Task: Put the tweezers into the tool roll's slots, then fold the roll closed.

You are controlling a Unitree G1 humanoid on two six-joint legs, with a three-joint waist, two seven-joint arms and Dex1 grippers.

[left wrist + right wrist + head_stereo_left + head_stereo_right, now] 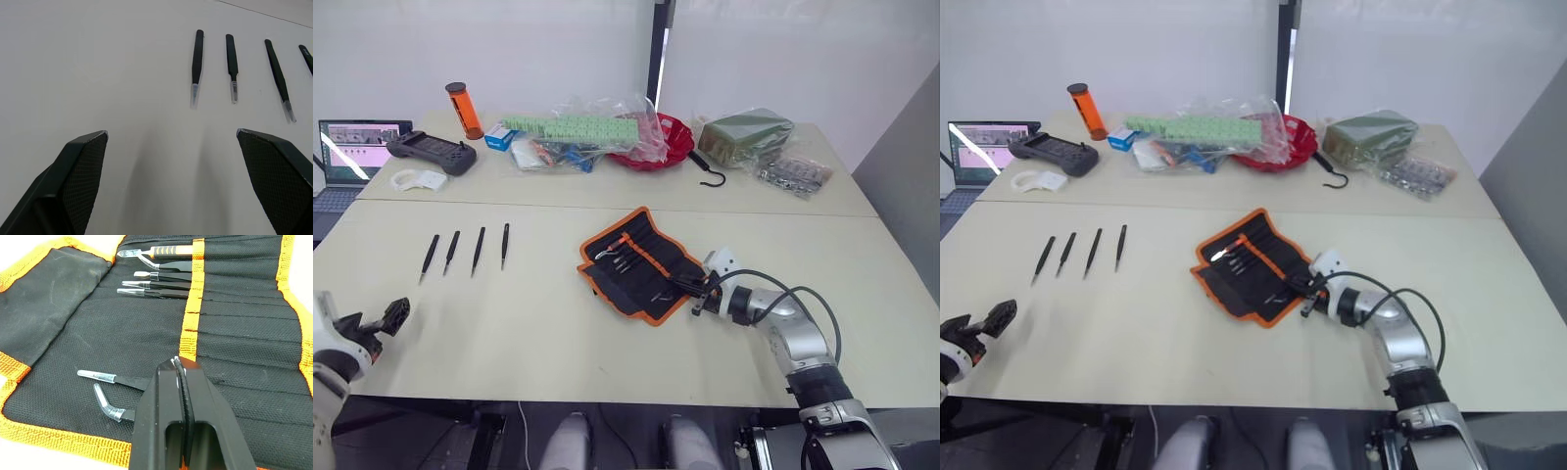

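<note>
The tool roll (pixel 636 262) lies unrolled at the table's centre, black with orange trim and an orange inner strip (pixel 191 308). Its slots (pixel 239 308) hold an orange-handled tool (pixel 161 251) and several tweezers, two of them with tips (pixel 98 377) showing beside my right gripper. My right gripper (pixel 698 291) rests on the roll's near right end, shut (pixel 179 364) over the orange strip with nothing seen between its fingers. Several loose black tweezers (pixel 479 249) lie in a row on the table's left. My left gripper (pixel 377 318) hovers open (pixel 171 132) nearer me than that row, apart from it.
Along the back stand an orange bottle (pixel 463 110), a black controller (pixel 431 152), a laptop (pixel 357 147), plastic bags over a red bowl (pixel 671 147), a black hook (pixel 705 171), a green package (pixel 744 132) and blister packs (pixel 793 174).
</note>
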